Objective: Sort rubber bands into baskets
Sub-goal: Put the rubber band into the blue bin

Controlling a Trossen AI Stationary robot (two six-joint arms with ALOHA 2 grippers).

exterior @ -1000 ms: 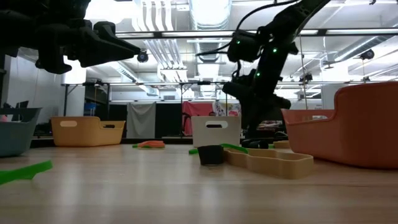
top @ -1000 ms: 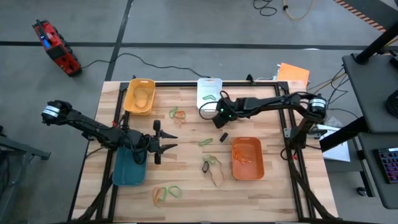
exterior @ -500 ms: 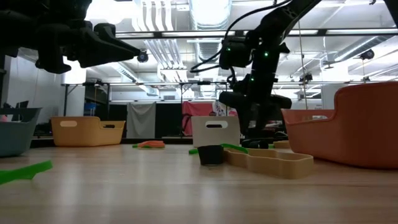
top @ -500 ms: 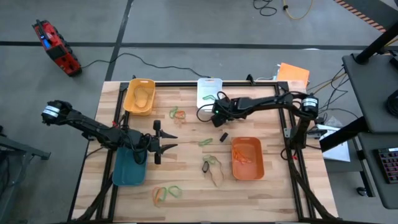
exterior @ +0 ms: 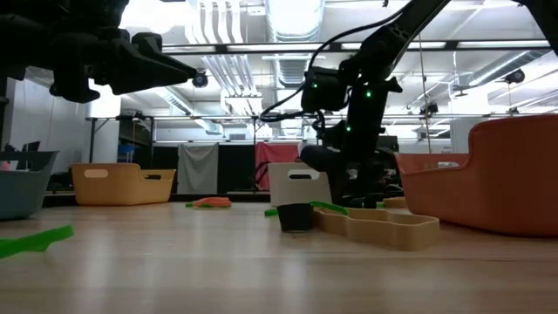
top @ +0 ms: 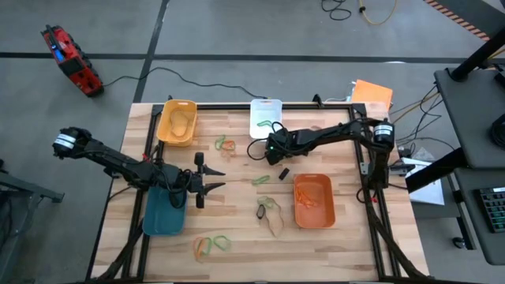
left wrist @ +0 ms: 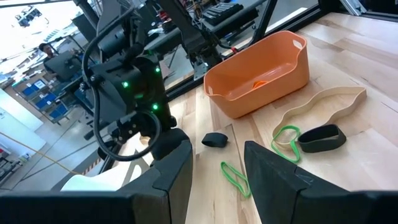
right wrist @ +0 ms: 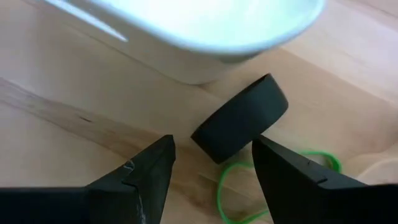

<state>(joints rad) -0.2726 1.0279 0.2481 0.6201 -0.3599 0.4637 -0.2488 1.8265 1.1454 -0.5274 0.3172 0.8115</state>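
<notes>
My right gripper [top: 274, 152] is open and hangs low over the table's middle, just near of the white basket [top: 266, 115]. In its wrist view the gripper [right wrist: 214, 186] has one finger on either side of a black rubber band [right wrist: 239, 127] on the wood and touches nothing; a green band [right wrist: 277, 180] lies beside it. A black band [top: 282, 173] shows in the high view. My left gripper [top: 216, 180] is open and empty, above the table beside the teal basket [top: 163, 211]. It also shows in its wrist view [left wrist: 214, 180].
The yellow basket [top: 177, 122] stands far left. The orange basket [top: 314, 201], with orange bands in it, stands near right. Loose bands lie at the middle [top: 225, 143], [top: 260, 180], [top: 268, 209] and near the front edge [top: 211, 244]. Bare wood lies at the near right.
My right gripper has gone toward the table's left edge and a little down, staying beside the white basket. My left arm has kept still.
</notes>
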